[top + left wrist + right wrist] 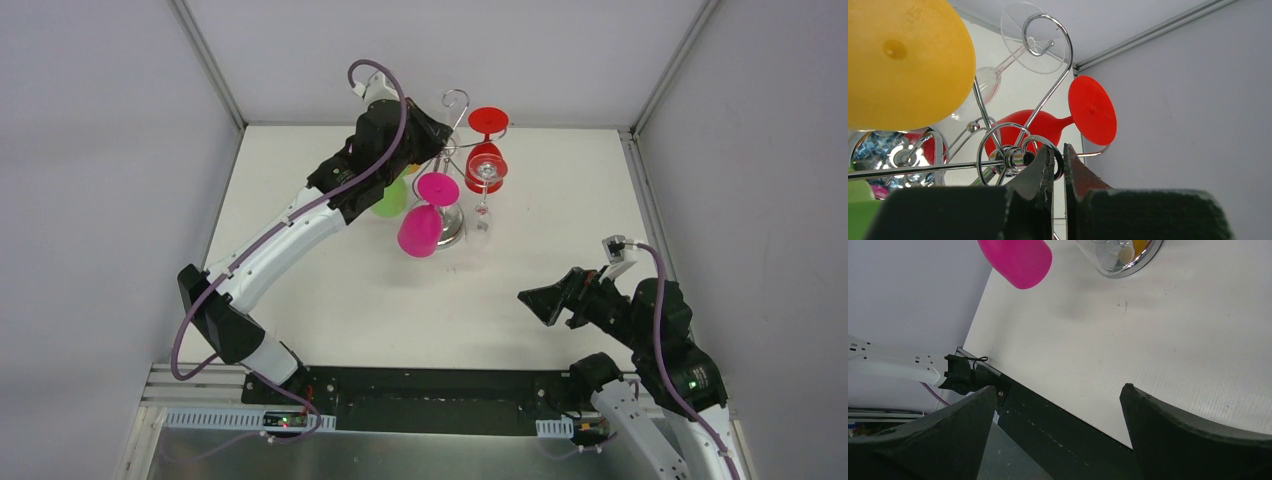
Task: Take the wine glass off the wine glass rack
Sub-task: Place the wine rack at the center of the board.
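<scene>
The chrome wine glass rack [455,150] stands at the back of the table on its round mirrored base [452,232]. Red [487,165], pink [425,222], green [392,198] and clear [482,215] wine glasses hang upside down from its arms. My left gripper [435,135] is at the rack's top. In the left wrist view the left gripper [1058,150] is shut on a curled wire loop of the rack [1062,167], next to the yellow glass foot [903,60], the red glass [1048,125] and the clear glass [1033,37]. My right gripper [540,300] is open and empty, low at the right.
The right wrist view shows the right gripper [1058,395] over the table's near edge, with the pink glass bowl [1018,257] and the rack's base [1128,260] far ahead. White walls close the table at back and sides.
</scene>
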`<action>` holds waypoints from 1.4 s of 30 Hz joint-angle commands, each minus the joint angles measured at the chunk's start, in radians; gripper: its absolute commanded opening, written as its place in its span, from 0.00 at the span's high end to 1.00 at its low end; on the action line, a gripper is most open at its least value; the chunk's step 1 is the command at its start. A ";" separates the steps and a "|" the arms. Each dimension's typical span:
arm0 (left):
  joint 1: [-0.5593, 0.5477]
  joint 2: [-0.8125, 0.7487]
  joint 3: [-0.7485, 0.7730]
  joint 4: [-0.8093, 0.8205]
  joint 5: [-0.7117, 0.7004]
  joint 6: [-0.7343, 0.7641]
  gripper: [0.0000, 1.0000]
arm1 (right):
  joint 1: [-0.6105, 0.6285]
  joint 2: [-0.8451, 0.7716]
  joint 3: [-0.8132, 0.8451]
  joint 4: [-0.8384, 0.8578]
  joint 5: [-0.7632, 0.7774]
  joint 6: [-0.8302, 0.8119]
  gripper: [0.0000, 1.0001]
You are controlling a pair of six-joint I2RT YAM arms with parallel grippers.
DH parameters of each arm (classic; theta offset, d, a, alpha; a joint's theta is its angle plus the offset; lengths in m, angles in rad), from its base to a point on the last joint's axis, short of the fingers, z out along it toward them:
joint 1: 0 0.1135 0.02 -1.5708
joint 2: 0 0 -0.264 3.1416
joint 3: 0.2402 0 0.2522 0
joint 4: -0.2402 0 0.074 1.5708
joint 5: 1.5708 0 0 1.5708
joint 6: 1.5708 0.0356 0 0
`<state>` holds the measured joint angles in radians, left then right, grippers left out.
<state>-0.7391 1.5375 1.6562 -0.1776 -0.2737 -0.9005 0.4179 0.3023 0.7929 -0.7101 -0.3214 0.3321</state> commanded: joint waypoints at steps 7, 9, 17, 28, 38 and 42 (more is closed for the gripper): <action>-0.061 -0.113 0.110 0.365 -0.053 0.012 1.00 | 0.004 0.004 0.017 0.011 0.015 0.011 0.01; -0.066 -0.122 0.101 0.365 -0.053 0.012 1.00 | 0.004 0.003 0.019 0.009 0.015 0.014 0.01; -0.074 -0.154 0.044 0.380 -0.062 0.010 1.00 | 0.005 -0.002 0.009 0.011 0.013 0.023 0.01; -0.074 -0.192 -0.058 0.401 -0.086 -0.001 1.00 | 0.005 -0.013 0.007 -0.006 0.019 0.022 0.01; -0.072 -0.184 -0.077 0.391 -0.100 0.003 1.00 | 0.005 -0.020 0.004 -0.014 0.021 0.017 0.01; -0.071 -0.176 -0.074 0.388 -0.105 0.003 0.98 | 0.005 -0.025 0.004 -0.023 0.024 0.012 0.01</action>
<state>-0.7998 1.4582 1.5280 -0.0814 -0.3435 -0.8787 0.4179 0.2897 0.7925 -0.7296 -0.3088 0.3405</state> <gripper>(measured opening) 0.051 0.989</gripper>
